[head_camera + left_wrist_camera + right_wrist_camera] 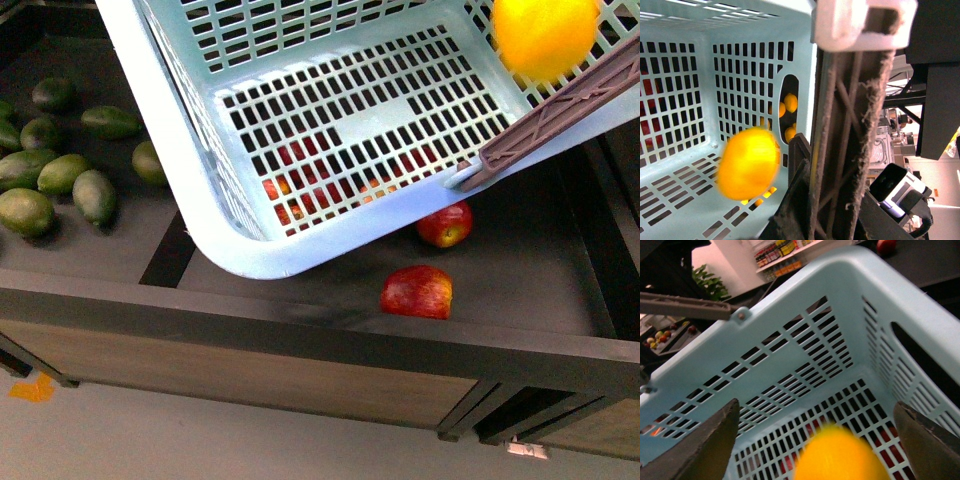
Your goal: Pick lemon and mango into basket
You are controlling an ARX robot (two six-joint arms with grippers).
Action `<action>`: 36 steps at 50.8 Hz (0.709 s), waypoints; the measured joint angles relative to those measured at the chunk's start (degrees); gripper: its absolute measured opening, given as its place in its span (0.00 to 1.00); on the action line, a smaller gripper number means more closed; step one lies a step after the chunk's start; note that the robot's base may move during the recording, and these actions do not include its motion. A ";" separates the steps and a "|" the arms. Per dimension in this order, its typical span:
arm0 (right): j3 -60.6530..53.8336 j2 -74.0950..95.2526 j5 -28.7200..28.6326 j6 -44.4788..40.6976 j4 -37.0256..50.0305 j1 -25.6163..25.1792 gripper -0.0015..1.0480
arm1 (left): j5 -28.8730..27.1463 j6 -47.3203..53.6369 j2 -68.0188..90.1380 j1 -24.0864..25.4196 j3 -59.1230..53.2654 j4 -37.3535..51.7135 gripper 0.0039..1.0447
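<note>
Toward the left edge of the dark bench (300,318), a scatter of dark green fruits (62,176) is seen lying in the left compartment. Over the middle of the bench the aqua basket (190,190) is held clear of the surface and tilted, its rounded corner dipped toward the front edge. Through the slots of its floor, red fruit on the bench below can be made out. Two red apples (417,291) lie uncovered near the front edge, right of centre, one just under the basket's rim and one closer to the edge.

In the left wrist view the left gripper (830,170) is seen hard against the brown handle (850,125), which runs up past its dark finger (800,150); the handle appears to be clamped, though the second finger is hidden behind it.

Toward the right edge, above the basket's far right corner, the mango (545,35) is seen, deep orange-yellow and blurred. In the right wrist view the right gripper (815,405) is spread wide over the open basket, and the mango lies between its two dark fingers (710,445), touched by neither, with the slotted floor below it. In the left wrist view the mango is shown inside the basket's walls, above the floor.
</note>
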 joint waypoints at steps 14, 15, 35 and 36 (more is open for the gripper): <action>-6.51 -14.40 2.10 0.13 -4.74 -9.22 0.92 | -0.15 0.13 0.02 0.00 -0.13 -0.04 0.06; -6.91 -15.23 2.12 -0.11 -5.11 -9.62 0.92 | 0.09 0.02 0.02 0.00 -0.13 -0.04 0.06; -28.15 -33.53 7.34 -23.58 -2.45 -10.51 0.28 | 0.15 -0.24 0.02 -0.04 -0.13 -0.04 0.06; -29.20 -34.56 7.32 -23.76 -2.19 -10.47 0.23 | -0.09 -0.13 0.02 -0.04 -0.13 -0.04 0.06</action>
